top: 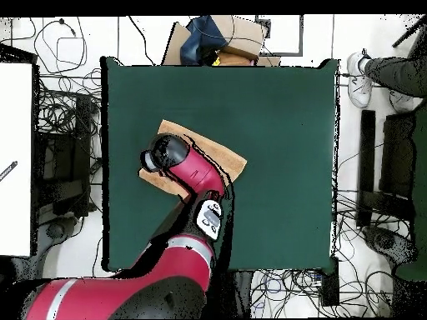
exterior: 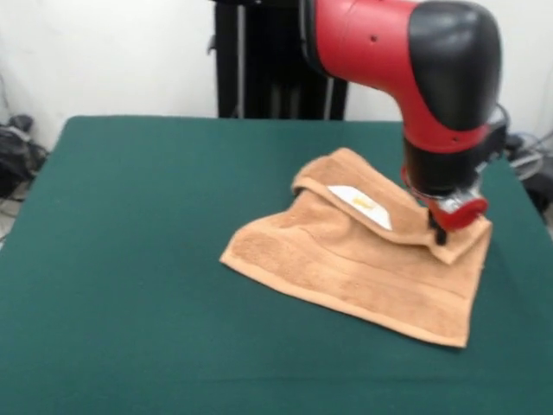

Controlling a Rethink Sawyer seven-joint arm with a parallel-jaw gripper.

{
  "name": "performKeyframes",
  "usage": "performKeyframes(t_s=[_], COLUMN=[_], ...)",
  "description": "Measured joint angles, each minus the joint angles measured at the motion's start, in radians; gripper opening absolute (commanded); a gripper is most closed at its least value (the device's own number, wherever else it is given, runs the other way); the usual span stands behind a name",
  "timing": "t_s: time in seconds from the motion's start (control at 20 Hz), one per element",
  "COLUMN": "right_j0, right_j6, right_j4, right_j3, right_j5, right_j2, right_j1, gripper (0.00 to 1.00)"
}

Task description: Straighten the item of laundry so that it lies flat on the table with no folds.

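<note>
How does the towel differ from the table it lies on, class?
The towel is light orange-brown; the table is dark green. The towel is far smaller than the table. The towel is rumpled, one edge folded over showing a white label; the table's cover lies flat. Both are cloth surfaces.

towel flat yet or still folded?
Still folded: the towel has its far edge doubled over, white label showing, under the gripper.

The orange-brown towel [exterior: 363,277] lies on the green table [exterior: 130,259], its far edge folded over, white label [exterior: 361,206] up.
</note>
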Motion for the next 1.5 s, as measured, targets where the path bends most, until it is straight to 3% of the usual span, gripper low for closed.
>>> performKeyframes(t_s=[0.65, 0.9, 1.5], right_j0=[0.021, 0.073, 0.103], right_j6=[0.000, 0.007, 0.088], right_j4=[0.000, 0.000, -0.001], right_j3=[0.004, 0.004, 0.005], right_j5=[0.000, 0.000, 0.033], right_j2=[-0.002, -0.026, -0.064], right_j1=[-0.018, -0.020, -0.037], gripper=[0.00, 0.00, 0.00])
